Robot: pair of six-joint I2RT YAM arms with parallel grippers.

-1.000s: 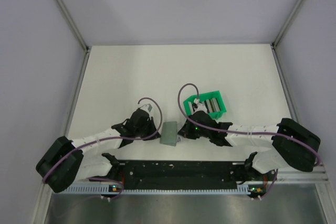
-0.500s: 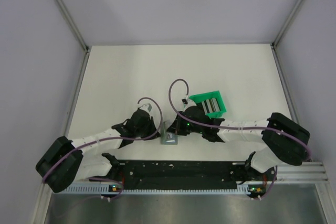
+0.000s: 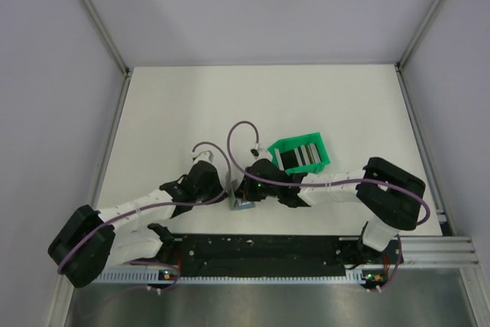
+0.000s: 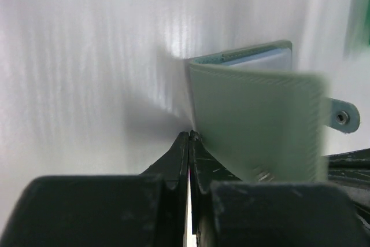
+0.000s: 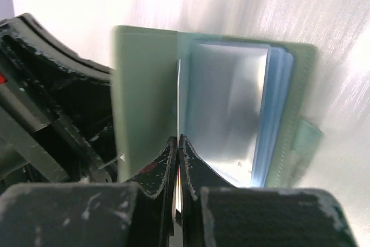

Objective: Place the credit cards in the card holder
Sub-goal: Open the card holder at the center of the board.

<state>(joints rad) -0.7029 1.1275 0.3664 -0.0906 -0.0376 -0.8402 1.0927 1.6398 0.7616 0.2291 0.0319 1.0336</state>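
A: What is different from a second ago?

B: The card holder [image 5: 144, 96] lay shut and flat on the desk [image 3: 230, 105] between the two arms. Now it is open, one grey-green cover standing up and the light blue pockets [image 5: 231, 114] showing. The right arm has swung left from beside the green bin [image 3: 282, 146] to sit right over the holder.

A: And the jaws?

B: On the left gripper [image 4: 189, 136] they are pressed together at the lower corner of the raised cover. They seem to rest against its outside, not pinch it. On the right gripper [image 5: 178, 140] they are closed on a thin pale sheet seen edge-on. I take it for a credit card [image 5: 178, 102], though its face is hidden. Its far edge reaches the fold between cover and pockets.

A: So what does that mean for the job?

B: I judge one card is at the mouth of the holder but not yet seated. More cards [image 3: 300, 156] lie in the bin, so the work is far from finished. The next move likely calls for sliding the card into a pocket, not into the spine. If the left gripper slips, the cover could fall on it.
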